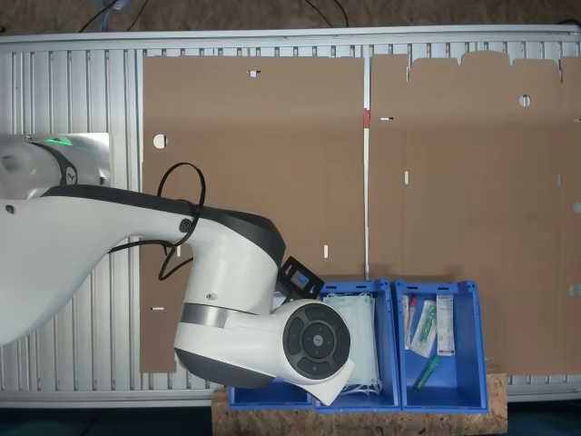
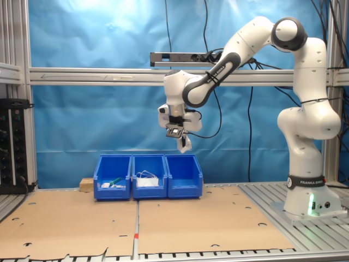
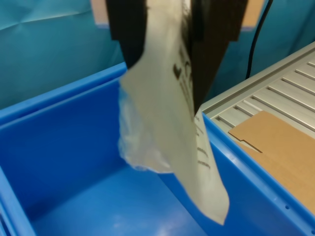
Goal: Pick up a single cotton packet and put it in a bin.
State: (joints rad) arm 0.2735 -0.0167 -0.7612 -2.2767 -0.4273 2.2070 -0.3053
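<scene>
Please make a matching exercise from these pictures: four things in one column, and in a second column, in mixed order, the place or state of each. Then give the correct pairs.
Things:
1. cotton packet
2. hand
3. face masks
4. cardboard sheets

Places or states:
A. lying flat on the table in front of the bins
B. inside the middle blue bin
C. hanging down, pinched between two dark fingers
D. up in the air above the bin at the second exterior view's right

Pairs: 1-C, 2-D, 3-B, 4-A
</scene>
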